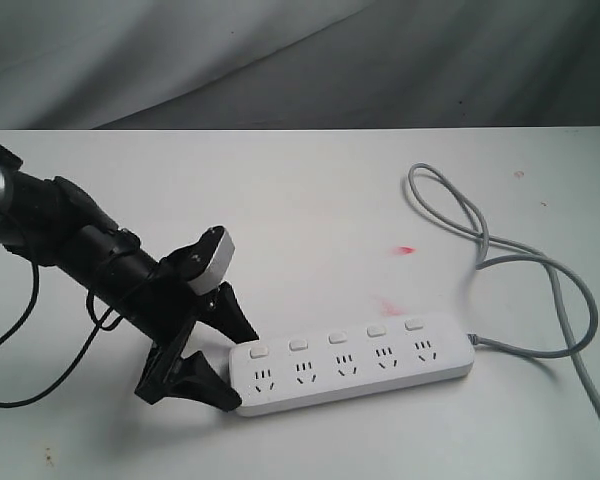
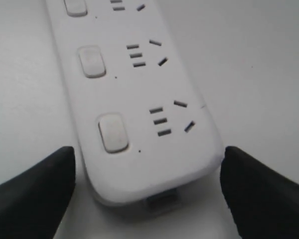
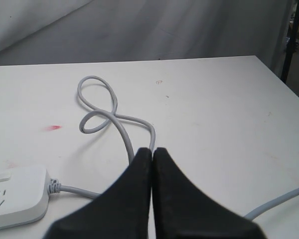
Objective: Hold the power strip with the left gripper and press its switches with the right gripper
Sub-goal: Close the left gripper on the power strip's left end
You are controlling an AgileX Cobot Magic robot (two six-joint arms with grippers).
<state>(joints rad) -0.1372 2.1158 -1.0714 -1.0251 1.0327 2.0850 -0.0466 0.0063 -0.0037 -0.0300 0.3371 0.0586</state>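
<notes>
Status: early, hold phase, nothing pressed as far as you can see.

- Power strip lies flat on the table, socket side up. Cord exits one end and loops off beyond it.
- L: left gripper sits at the strip's end opp. the cord, jaws apart, one finger on each long side of that end. In the wrist view one finger looks to be touching the strip's edge. The other is just beside it w/ a thin gap showing. So you're straddling, not clamped. Can't confirm firm contact.
- R: right gripper has its fingers pressed together, nothing between them. It hangs past the strip's cord end, above the cord, well apart from the switches. It's not visible in the exterior view.
- Switches: all five look alike. On/off posn too small to tell.

Done: L aligned on the strip's end.
Left to do: close L to pin the strip, bring R over the strip, press each of the 5 switches.
</notes>
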